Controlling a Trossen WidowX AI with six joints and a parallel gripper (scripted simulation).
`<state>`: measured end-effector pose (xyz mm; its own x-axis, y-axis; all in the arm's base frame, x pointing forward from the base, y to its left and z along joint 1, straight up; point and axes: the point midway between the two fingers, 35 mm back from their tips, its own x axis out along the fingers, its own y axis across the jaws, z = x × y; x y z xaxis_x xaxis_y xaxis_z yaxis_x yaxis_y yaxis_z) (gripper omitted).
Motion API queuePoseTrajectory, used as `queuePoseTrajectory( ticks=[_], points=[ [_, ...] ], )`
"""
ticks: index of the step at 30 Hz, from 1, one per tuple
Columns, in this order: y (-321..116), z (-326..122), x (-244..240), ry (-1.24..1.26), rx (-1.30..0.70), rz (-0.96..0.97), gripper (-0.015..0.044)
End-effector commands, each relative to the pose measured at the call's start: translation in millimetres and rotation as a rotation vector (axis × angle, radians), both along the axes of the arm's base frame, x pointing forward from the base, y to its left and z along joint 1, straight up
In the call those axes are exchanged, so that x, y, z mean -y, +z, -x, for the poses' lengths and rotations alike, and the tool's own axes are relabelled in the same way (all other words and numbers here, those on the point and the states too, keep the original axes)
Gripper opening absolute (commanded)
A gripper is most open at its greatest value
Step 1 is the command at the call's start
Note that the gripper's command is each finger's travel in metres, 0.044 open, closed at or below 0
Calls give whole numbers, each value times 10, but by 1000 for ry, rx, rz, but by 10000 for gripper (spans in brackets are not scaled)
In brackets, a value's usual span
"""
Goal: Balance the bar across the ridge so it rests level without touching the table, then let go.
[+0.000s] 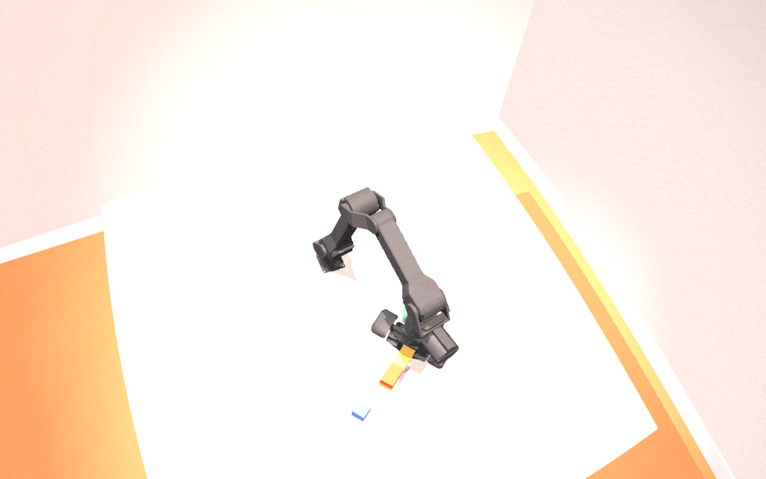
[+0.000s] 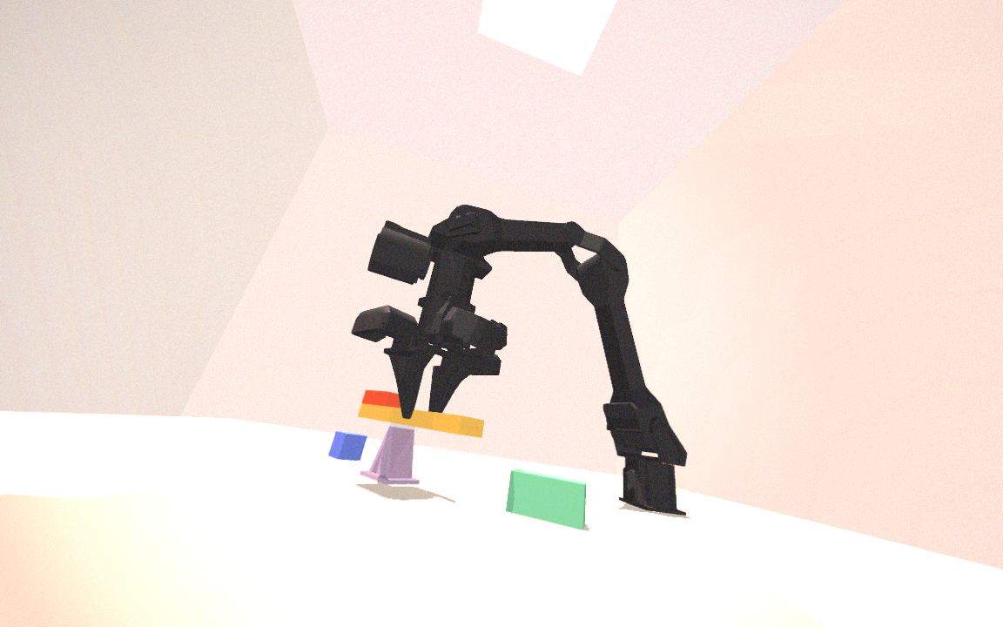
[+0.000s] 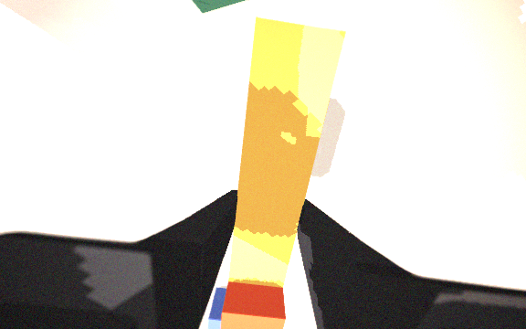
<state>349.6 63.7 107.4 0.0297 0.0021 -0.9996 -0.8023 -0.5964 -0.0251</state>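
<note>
My gripper [image 2: 420, 414] [image 3: 268, 201] is shut on the orange-yellow bar [image 1: 399, 362] [image 2: 458, 424] [image 3: 274, 160], near its middle, on the side towards the red block [image 2: 380, 398] [image 3: 254, 299] that sits on one end. The bar is above the table and looks about level. The purple ridge [image 1: 403, 374] [image 2: 399, 455] stands upright under the bar, below the gripped part and towards the weighted end. Whether the bar touches the ridge top, I cannot tell. The wrist view does not show the ridge. The arm hides the fingertips in the top view.
A blue block [image 1: 360, 411] [image 2: 347, 446] [image 3: 217, 303] is on the table beyond the bar's weighted end. A green upright block [image 1: 405, 313] [image 2: 546, 499] [image 3: 219, 4] stands between the ridge and the arm's base, beyond the bar's bare end.
</note>
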Motion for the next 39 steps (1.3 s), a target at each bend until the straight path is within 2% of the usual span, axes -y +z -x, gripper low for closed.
queuePoseTrajectory(
  ticks=[1, 11, 17, 18, 39],
  points=[
    [0, 0, 0, 0, 0, 0, 0],
    [0, 0, 0, 0, 0, 0, 0],
    [0, 0, 0, 0, 0, 0, 157],
    [0, 0, 0, 0, 0, 0, 167],
    [0, 0, 0, 0, 0, 0, 169]
  ],
)
